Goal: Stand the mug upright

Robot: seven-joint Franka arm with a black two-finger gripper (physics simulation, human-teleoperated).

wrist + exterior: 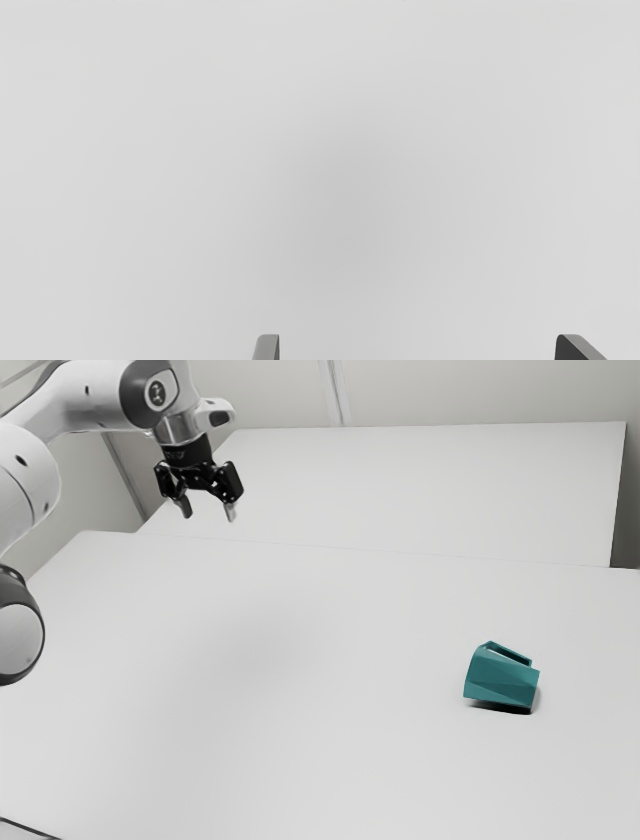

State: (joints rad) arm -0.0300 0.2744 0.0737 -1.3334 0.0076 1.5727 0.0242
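Watching from my station, I see the mug (502, 678) on its side on the table (250, 660), toward the exterior view's right, its inside hidden from me. It is teal, with flat facets and an angular handle uppermost; the tabletop is smooth and white. The mug's long axis runs roughly left to right in that view, though I can't tell which end is the mouth. My gripper (208, 515) hangs well apart from it, jaws wide and empty.
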